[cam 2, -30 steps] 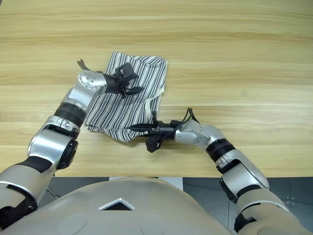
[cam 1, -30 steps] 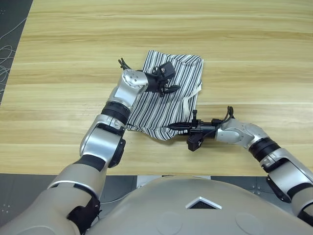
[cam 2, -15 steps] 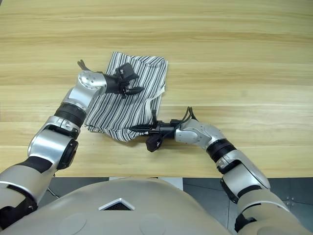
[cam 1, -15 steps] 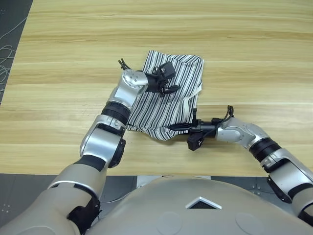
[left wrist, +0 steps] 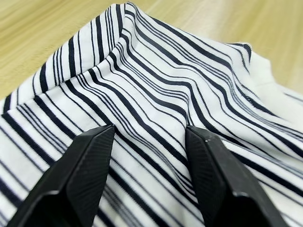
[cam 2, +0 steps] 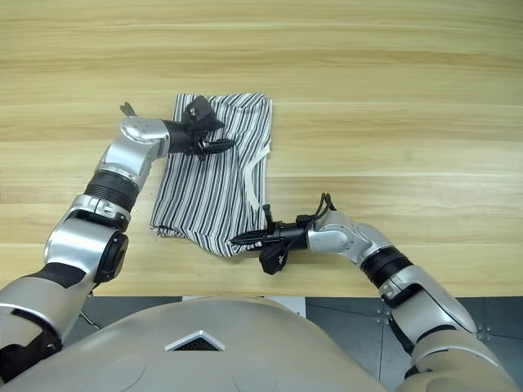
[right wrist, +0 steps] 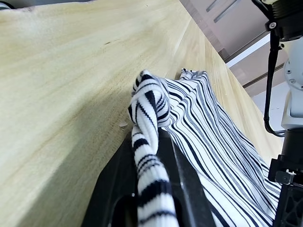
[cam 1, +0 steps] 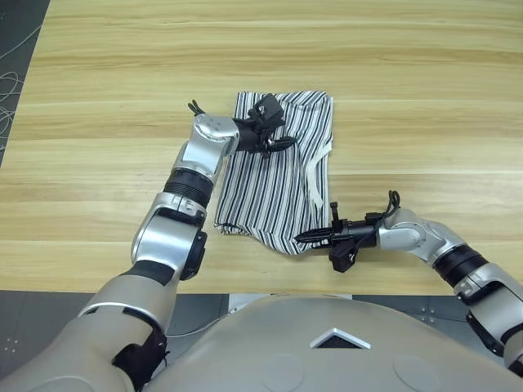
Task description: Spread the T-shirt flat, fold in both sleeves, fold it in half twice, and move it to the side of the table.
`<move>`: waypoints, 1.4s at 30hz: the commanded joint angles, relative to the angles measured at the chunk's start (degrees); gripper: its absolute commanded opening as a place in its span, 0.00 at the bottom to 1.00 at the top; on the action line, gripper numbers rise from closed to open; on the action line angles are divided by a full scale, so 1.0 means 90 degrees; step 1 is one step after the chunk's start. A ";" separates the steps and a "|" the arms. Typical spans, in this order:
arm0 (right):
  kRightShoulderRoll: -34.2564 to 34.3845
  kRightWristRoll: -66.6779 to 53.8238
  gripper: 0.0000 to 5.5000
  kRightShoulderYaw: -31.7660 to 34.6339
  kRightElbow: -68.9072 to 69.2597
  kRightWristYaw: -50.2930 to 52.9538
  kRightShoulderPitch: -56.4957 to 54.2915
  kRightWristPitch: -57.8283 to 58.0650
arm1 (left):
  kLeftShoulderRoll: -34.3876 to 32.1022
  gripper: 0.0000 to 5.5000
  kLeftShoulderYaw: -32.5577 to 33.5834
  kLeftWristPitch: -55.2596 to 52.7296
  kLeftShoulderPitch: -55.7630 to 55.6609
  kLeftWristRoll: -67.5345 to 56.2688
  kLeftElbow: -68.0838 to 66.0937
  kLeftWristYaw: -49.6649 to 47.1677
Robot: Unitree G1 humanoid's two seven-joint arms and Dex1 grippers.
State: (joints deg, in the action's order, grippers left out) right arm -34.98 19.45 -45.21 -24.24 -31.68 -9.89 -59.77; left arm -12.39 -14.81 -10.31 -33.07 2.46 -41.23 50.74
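The black-and-white striped T-shirt [cam 1: 274, 180] lies folded into a narrow strip on the wooden table [cam 1: 425, 106], running from the middle toward the near edge. My left gripper [cam 1: 276, 140] rests on its far end. Its fingers are open in the left wrist view, pressed onto the cloth [left wrist: 156, 80] with a ridge of fabric between them. My right gripper [cam 1: 304, 238] is low at the shirt's near right corner, shut on a rolled bunch of the striped fabric [right wrist: 147, 113]. A white trim strip [cam 1: 315, 175] shows along the shirt's right side.
The table's near edge [cam 1: 245, 287] runs just behind the right gripper. Bare wood stretches to the far side and to both sides of the shirt. Dark floor with cables [cam 1: 12, 73] lies past the table's left edge.
My right gripper has drawn the shirt's near corner toward the table's near edge and a little right, so the cloth lies longer. The left gripper shifted slightly left with the far end.
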 commanded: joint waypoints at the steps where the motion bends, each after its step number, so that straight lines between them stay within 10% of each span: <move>1: -0.0342 0.0430 0.02 -0.0122 -0.0181 -0.0446 0.0332 0.0231 | -0.0356 0.49 0.0062 -0.0663 0.0347 -0.0527 0.1554 0.0790; 8: -0.0746 -0.0123 0.02 -0.0099 0.0420 -0.0810 0.0642 0.0211 | -0.0964 0.49 0.0584 -0.1114 0.0149 -0.1042 0.1823 0.0975; 21: -0.1121 -0.1827 0.02 0.0394 0.2301 -0.1918 0.0776 0.1387 | -0.1061 0.49 -0.0336 0.1488 -0.0016 0.0836 -0.1576 -0.0645; 42: 0.0945 -0.1824 0.02 0.2349 0.1250 -0.0789 -0.0626 0.4883 | -0.1067 0.49 -0.0679 0.1392 0.0789 0.0882 -0.0186 -0.0471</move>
State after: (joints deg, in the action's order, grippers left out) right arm -27.12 1.50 -25.35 -10.81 -39.91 -13.86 -17.26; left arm -21.99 -18.66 4.91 -29.37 7.67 -41.27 45.81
